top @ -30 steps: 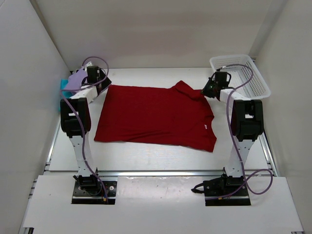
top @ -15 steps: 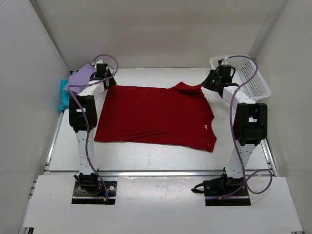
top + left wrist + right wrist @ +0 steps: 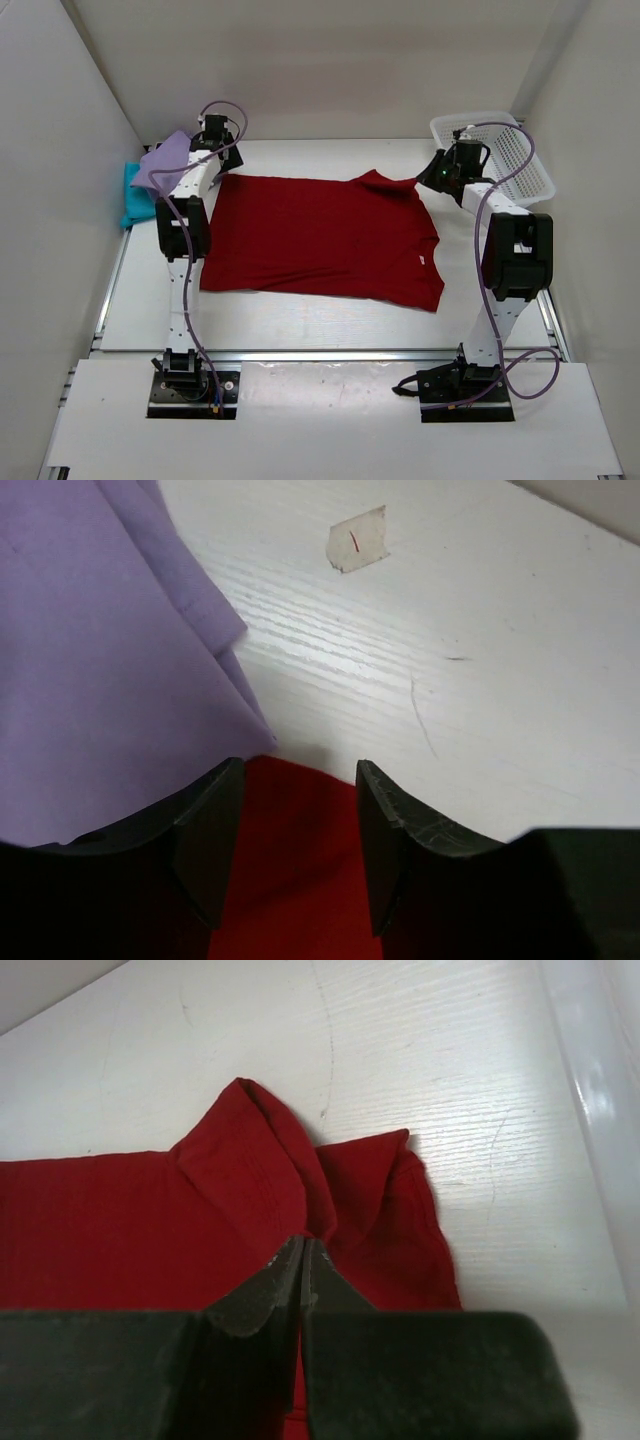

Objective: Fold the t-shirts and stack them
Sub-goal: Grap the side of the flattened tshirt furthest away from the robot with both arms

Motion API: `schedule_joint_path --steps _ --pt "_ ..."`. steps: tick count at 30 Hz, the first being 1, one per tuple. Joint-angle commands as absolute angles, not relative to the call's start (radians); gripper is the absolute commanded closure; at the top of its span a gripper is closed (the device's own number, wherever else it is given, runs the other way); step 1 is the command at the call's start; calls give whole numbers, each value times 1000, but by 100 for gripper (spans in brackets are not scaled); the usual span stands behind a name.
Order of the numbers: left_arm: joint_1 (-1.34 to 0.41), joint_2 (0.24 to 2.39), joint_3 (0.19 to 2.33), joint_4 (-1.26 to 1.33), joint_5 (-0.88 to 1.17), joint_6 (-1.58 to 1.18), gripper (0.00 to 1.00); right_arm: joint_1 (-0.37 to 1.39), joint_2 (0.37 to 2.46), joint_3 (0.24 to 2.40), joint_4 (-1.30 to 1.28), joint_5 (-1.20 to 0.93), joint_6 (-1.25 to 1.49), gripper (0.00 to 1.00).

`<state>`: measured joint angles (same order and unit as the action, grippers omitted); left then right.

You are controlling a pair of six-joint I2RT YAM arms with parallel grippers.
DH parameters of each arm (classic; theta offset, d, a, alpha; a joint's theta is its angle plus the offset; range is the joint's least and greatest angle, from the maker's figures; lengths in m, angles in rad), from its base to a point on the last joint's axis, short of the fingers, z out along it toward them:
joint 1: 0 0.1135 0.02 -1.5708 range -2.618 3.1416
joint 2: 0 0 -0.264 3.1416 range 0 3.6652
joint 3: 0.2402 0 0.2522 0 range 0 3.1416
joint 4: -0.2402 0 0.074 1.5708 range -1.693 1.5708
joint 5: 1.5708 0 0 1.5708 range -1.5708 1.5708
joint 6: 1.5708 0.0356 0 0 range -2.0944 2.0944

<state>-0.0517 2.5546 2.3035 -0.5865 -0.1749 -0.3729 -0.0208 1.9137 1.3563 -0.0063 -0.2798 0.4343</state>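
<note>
While the red shirt (image 3: pixel 320 235) is lying flat mid-frame on the tabletop (image 3: pixel 300 320), the right gripper (image 3: pixel 303 1245) is pinching its upper-right fold and the left gripper (image 3: pixel 300 780) is gaping over its upper-left corner; it should be closing low, missing the lilac shirt (image 3: pixel 90 660) just beside.

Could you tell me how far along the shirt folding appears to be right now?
Seemingly done: the lavender t-shirt lies on the teal t-shirt at far left. In hand: the right gripper pinches the flat dark red t-shirt; the open left gripper straddles its other far corner. Left: folding and stacking it.
</note>
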Motion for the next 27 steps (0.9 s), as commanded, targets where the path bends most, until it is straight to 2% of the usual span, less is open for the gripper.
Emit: schedule_joint_path --steps 1,11,14,17,21,23,27 --pt "-28 2589 2449 -750 -161 -362 41 -21 1847 1351 57 -305 440 100" --pt "-23 2522 2339 -739 -152 -293 41 -20 1839 1342 90 -331 459 100" --pt "-35 2546 2339 -739 -160 -293 41 -14 1833 1324 101 -337 463 99" --pt "-35 2566 2393 -772 -158 -298 45 -14 1822 1310 110 -339 463 99" --pt "-37 2560 2387 -747 -147 -302 56 -3 1830 1324 100 -341 462 100" --pt "-49 2565 2404 -755 -169 -307 66 -2 1839 1325 103 -342 448 100" --pt "-49 2557 2401 -752 -172 -310 80 -5 1847 1321 92 -348 446 100"
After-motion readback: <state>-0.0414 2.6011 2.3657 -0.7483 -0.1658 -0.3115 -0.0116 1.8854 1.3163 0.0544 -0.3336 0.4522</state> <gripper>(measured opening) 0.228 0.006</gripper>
